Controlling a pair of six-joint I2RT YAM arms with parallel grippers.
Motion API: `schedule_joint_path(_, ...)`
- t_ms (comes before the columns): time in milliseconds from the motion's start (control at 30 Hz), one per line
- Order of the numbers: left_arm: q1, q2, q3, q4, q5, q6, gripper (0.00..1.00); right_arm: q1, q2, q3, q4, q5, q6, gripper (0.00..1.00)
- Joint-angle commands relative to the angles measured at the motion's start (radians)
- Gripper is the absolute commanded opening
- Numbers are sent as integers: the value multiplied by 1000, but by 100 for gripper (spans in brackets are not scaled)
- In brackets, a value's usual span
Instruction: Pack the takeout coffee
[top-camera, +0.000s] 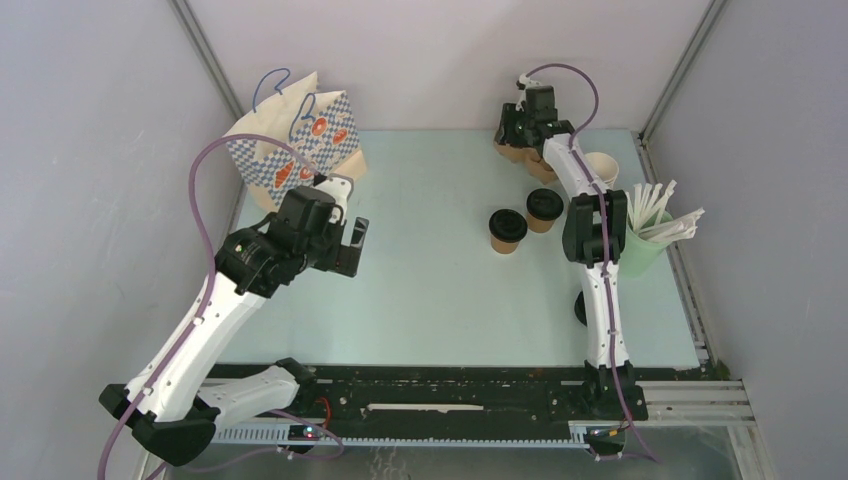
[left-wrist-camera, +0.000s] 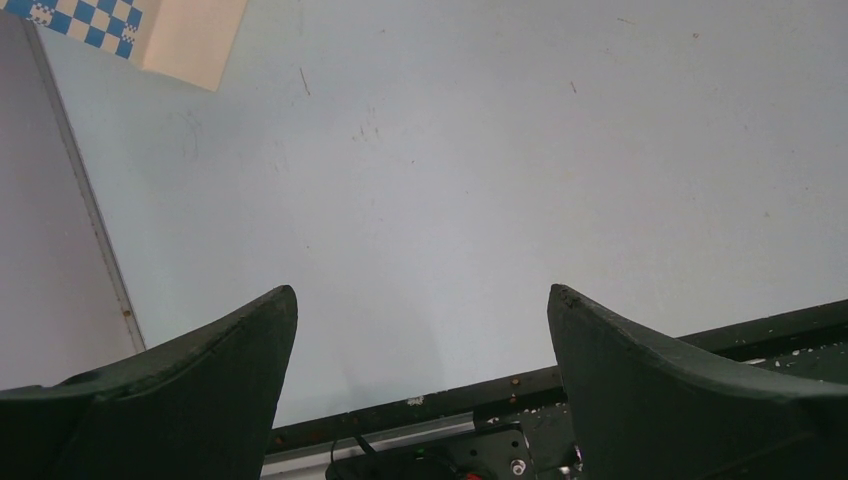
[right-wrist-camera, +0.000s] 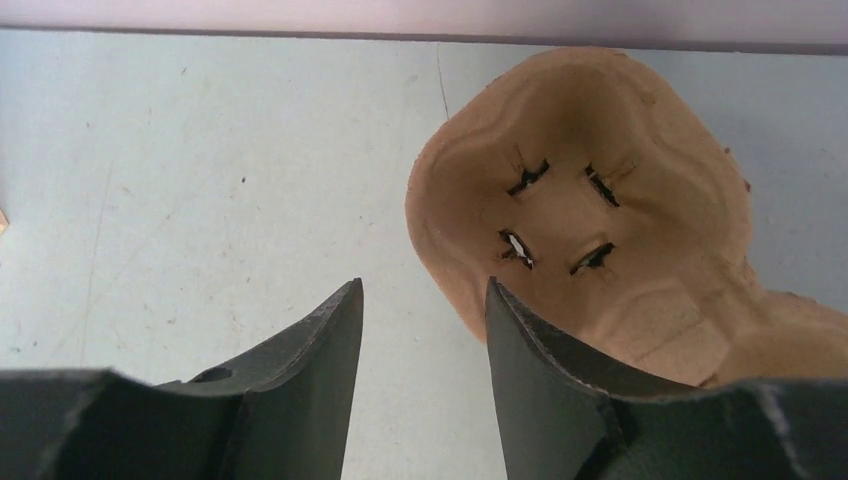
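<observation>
Two black-lidded brown kraft-paper cups (top-camera: 508, 230) stand upright mid-tabletop (top-camera: 420, 290), nearer the right arm. The right jaws are partly apart, holding nothing, at the far edge, with the moulded brown pulp cup carrier (right-wrist-camera: 590, 210) just to their right. The left jaws gape wide beside the chequered paper bag (top-camera: 300, 140).

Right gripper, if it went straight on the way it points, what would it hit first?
The right gripper likely meets the rim of the pulp cup carrier first, depth unclear.
</observation>
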Motion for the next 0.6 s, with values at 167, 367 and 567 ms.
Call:
schedule_joint_path(167, 7, 5, 70, -12, 28, 18, 100, -24, 63, 28, 51, -151, -87, 50)
schedule_joint_path(367, 6, 6, 71, -18, 28, 13, 100, -34, 65, 30, 73, -140, -80, 43)
schedule_joint_path(567, 5, 9, 72, -18, 31, 19, 100, -41, 83, 55, 84, -144, -106, 59)
